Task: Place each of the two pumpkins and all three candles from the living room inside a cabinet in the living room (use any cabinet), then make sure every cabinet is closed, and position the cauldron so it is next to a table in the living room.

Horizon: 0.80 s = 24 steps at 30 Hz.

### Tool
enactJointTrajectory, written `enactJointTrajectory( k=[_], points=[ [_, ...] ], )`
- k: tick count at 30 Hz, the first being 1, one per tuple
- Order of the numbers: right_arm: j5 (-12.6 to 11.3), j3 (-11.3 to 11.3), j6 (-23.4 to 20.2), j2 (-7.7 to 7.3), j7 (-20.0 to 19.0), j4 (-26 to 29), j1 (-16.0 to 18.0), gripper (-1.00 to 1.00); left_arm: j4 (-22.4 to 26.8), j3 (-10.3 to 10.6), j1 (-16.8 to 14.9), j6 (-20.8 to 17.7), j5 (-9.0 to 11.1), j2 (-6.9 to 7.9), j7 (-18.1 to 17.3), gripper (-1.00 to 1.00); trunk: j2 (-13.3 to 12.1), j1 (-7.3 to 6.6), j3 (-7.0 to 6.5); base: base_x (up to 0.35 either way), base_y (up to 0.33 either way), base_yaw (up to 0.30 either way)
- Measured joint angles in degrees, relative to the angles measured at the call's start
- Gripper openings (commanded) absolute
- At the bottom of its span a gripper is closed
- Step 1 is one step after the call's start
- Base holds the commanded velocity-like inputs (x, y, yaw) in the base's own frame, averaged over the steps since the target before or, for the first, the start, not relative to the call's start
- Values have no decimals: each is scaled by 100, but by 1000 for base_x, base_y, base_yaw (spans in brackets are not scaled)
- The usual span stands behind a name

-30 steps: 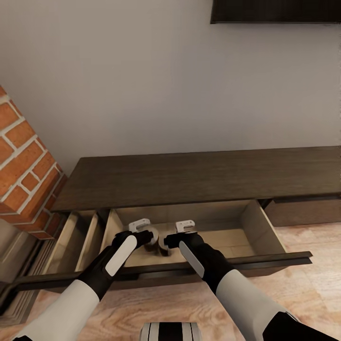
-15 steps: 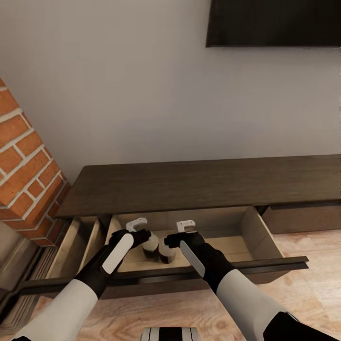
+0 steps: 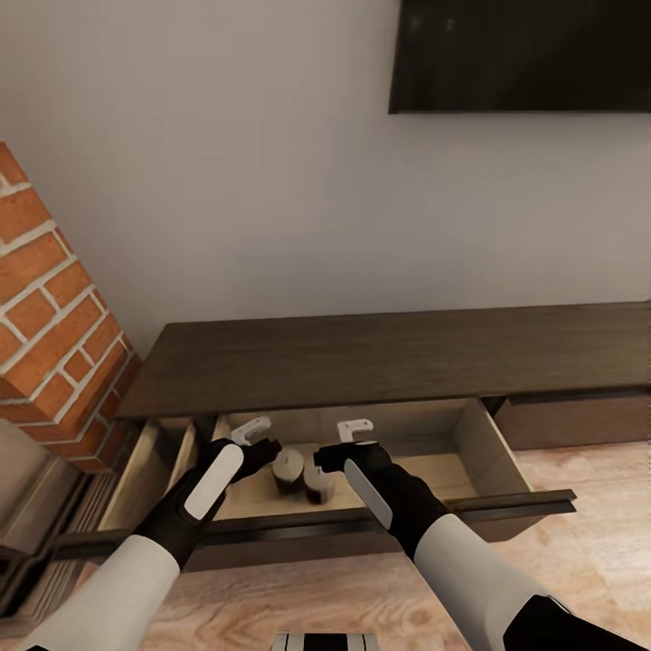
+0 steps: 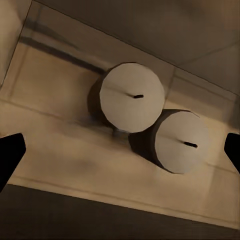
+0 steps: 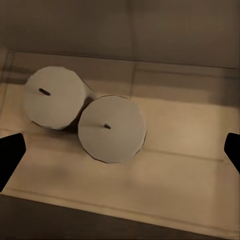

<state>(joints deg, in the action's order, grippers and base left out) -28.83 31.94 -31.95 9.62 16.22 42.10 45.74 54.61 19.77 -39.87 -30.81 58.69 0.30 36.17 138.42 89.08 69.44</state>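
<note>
Head view, left to right. Far left: brick pillar; at its foot the end of the cabinet, a long dark unit running across mid-frame to the right edge. A narrow drawer at lower left stands pulled out; its contents are not visible.

Lower centre: the wide drawer is open, pale interior showing. Two candles sit upright on its floor, touching or nearly so: left candle, right candle. Left wrist view gives the same pair, and, wicks up; right wrist view shows them again, and.

Left gripper is just left of the candles, spread wide and holding nothing; its dark fingertips sit at the frame edges in the wrist view. Right gripper is just right of the pair, likewise spread and empty-handed; fingertips at the frame edges.

Upper right: dark screen on the wall. Right of the open drawer, a shut drawer front.

Judged progress: two of three candles stowed. By my reckoning what's left is the third candle, both pumpkins, shutting both open drawers, and moving the cauldron beside a table.
</note>
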Motion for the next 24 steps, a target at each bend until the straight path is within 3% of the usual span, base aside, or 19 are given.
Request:
enactJointTrajectory(
  k=[7, 19, 24],
  points=[
    [-13, 9, 45, -1, -30, 7, -16, 100, 10, -3, 4, 0, -5, 1, -4, 100, -281, -156, -126, -69, 0, 0],
    [-18, 9, 43, -1, -86, 10, -18, 100, 84, 7, 26, -12, 1, -1, -17, 100, -282, -157, -126, -81, 0, 0],
    [-18, 9, 43, -1, -86, 10, -18, 100, 174, 53, 27, -20, 2, -6, -17, 100, -481, -266, -216, -2, 0, 0]
  ],
)
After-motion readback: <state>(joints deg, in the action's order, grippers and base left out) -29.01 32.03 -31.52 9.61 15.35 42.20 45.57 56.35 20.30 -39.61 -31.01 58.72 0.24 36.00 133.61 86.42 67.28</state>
